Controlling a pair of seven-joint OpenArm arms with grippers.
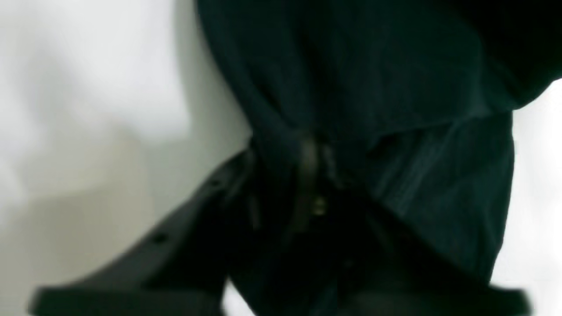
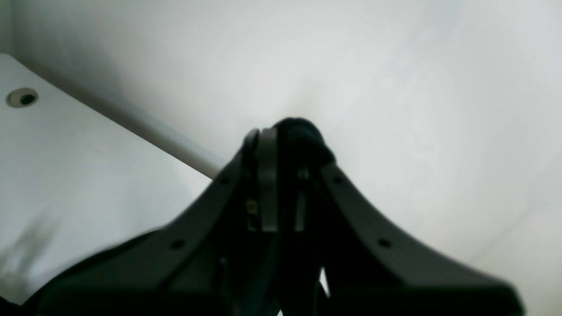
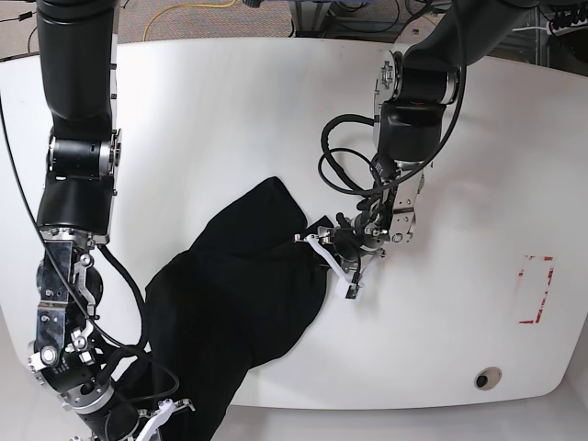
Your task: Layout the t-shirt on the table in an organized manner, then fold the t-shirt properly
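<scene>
The table (image 3: 230,101), a glossy white top with curved edges, spreads under both arms. On it the t-shirt (image 3: 234,303), a large black crumpled heap, runs from the left claw (image 3: 333,246) down across the table toward the right claw (image 3: 156,418) at the near edge, where part of the cloth hangs over the rim. The left claw sits at the shirt's upper edge, and in its wrist view the fingers are drawn together on a bunched fold of the black cloth (image 1: 351,87), which rises directly ahead of the claw (image 1: 307,149) and fills most of that view, with white tabletop on both sides. The right claw is high at the near edge of the table; its wrist view shows the jaws pressed together on a small dark wad of cloth (image 2: 303,131) poking out just past the fingertips of the claw (image 2: 281,136), the white tabletop beyond. Well off to the side of the left claw, away from the shirt, lies a red tape rectangle (image 3: 536,289), and nearer the front edge beyond it a round grommet hole (image 3: 487,378). The same grommet hole (image 2: 22,97) shows far to one side of the right claw.
</scene>
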